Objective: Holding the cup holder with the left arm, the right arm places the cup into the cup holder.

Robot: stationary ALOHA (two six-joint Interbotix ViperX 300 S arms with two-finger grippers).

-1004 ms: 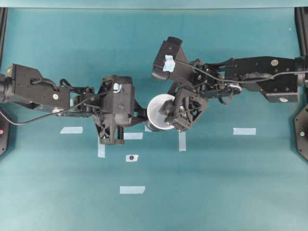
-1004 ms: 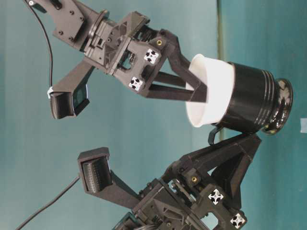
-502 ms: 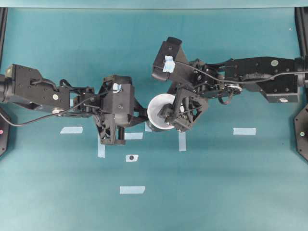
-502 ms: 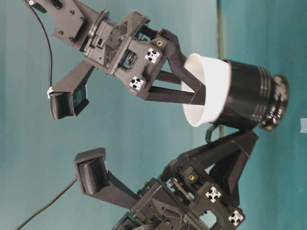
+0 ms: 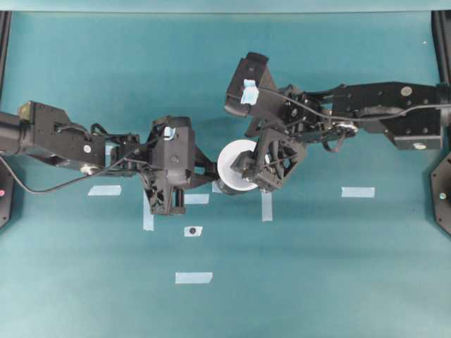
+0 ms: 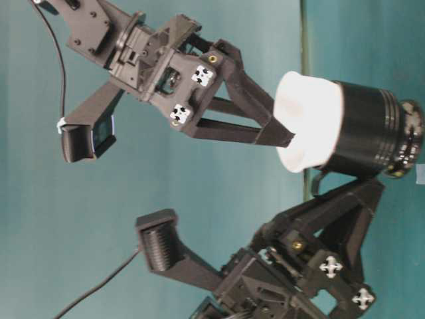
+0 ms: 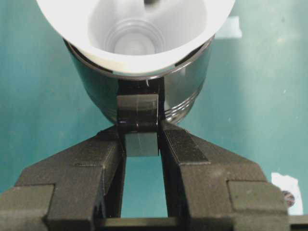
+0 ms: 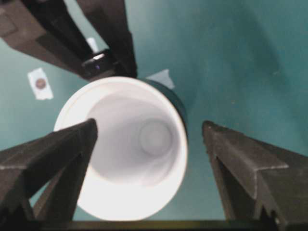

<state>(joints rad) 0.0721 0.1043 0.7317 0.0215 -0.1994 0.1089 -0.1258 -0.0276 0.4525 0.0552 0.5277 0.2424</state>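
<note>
On the left of the overhead view the left arm (image 5: 63, 137) reaches in over the teal worktop (image 5: 317, 267). Its fingers (image 7: 91, 163) are clamped on the stubby handle (image 7: 138, 113) of the cup holder (image 7: 96, 86), gripping it from both sides. The glossy black holder is held tilted above the middle of the worktop, and the white cup (image 5: 236, 163) is nested inside it, rim standing proud of the holder's edge. To the right, the right arm (image 5: 380, 113) hangs above the cup; its fingers (image 8: 53, 154) are spread wide, one on each side of the rim, gripping nothing. Pale tape strips (image 5: 358, 191) lie on the worktop.
</note>
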